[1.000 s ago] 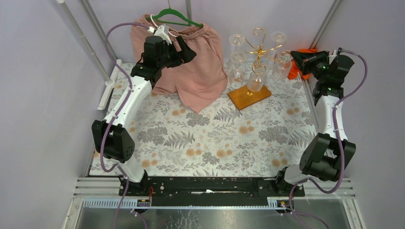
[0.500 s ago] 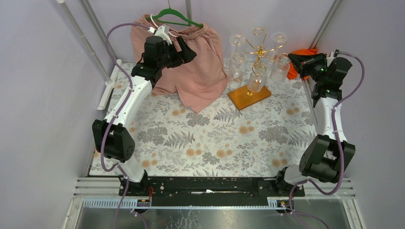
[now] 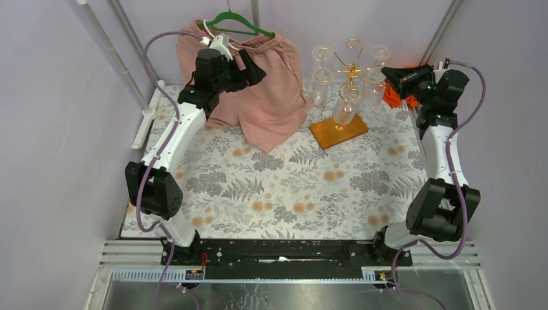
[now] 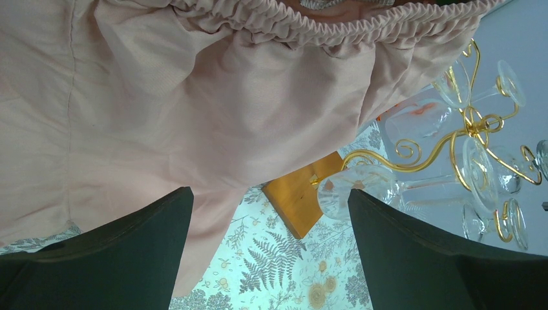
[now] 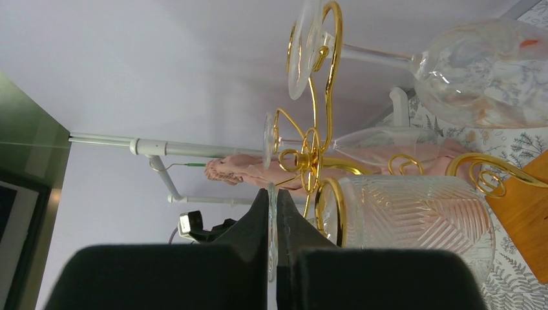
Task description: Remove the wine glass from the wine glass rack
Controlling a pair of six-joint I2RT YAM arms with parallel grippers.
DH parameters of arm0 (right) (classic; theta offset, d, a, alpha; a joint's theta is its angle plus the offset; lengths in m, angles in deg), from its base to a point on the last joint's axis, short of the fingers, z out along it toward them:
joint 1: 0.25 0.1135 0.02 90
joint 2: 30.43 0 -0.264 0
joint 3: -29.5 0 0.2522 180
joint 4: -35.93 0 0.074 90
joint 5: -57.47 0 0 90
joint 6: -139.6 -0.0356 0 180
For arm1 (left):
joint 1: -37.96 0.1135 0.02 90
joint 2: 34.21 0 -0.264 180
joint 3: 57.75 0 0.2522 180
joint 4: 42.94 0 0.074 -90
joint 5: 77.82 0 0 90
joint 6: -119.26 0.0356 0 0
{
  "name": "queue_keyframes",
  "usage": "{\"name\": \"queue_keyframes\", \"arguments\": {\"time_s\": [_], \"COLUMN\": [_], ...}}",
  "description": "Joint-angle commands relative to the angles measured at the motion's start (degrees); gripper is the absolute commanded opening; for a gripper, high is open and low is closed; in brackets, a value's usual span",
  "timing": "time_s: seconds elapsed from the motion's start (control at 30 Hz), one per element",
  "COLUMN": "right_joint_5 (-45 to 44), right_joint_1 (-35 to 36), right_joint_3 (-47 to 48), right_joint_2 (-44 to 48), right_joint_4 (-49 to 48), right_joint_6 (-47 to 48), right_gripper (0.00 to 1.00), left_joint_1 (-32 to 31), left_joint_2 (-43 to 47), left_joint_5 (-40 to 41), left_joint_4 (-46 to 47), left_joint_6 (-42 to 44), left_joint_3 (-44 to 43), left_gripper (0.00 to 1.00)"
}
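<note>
The gold wire wine glass rack (image 3: 352,64) stands on its orange-brown wooden base (image 3: 338,131) at the back of the table, with several clear glasses hanging from it upside down. My right gripper (image 3: 389,73) is at the rack's right side, shut on the thin round foot of a ribbed wine glass (image 5: 413,219). In the right wrist view the foot's edge shows between my fingertips (image 5: 272,194), beside a gold loop of the rack (image 5: 310,152). That wine glass's bowl (image 3: 373,95) hangs below. My left gripper (image 3: 253,70) is open and empty in front of the pink shorts (image 4: 194,110).
The pink shorts (image 3: 268,97) hang from a green hanger (image 3: 238,24) at the back left. An orange cloth (image 3: 397,97) lies behind my right wrist. Other glasses (image 3: 320,77) hang on the rack's left and front arms. A floral cloth (image 3: 284,187) covers the table.
My right gripper, still shut, has moved left beside the rack, and the glass bowl under it shifted left with it. The left arm has stayed still.
</note>
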Motion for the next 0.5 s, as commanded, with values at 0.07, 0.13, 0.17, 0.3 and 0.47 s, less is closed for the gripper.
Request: {"name": "queue_keyframes", "arguments": {"time_s": [0.07, 0.13, 0.17, 0.3, 0.47], "right_joint_5": [2.32, 2.06, 1.86, 1.16, 0.24], "right_joint_1": [1.2, 1.2, 1.2, 1.2, 1.11], "right_joint_3": [6.91, 7.33, 7.41, 8.01, 8.43], "right_joint_2": [-2.33, -3.29, -3.63, -4.92, -5.41], "right_joint_4": [-3.28, -3.58, -3.97, -4.57, -4.33], "right_joint_6": [-0.34, -0.46, -0.45, -0.6, 0.28], "right_gripper": [0.0, 0.0, 0.0, 0.0, 0.0], "left_joint_1": [0.36, 0.35, 0.35, 0.35, 0.35], "left_joint_2": [-0.78, -0.79, -0.87, -1.2, -1.3], "left_joint_5": [-0.51, -0.51, -0.49, -0.5, -0.34], "left_joint_4": [2.45, 2.4, 2.45, 2.21, 1.97], "left_joint_6": [0.09, 0.1, 0.1, 0.21, 0.37], "left_joint_3": [0.59, 0.5, 0.48, 0.17, -0.12], "left_gripper": [0.99, 0.99, 0.99, 0.99, 0.99]}}
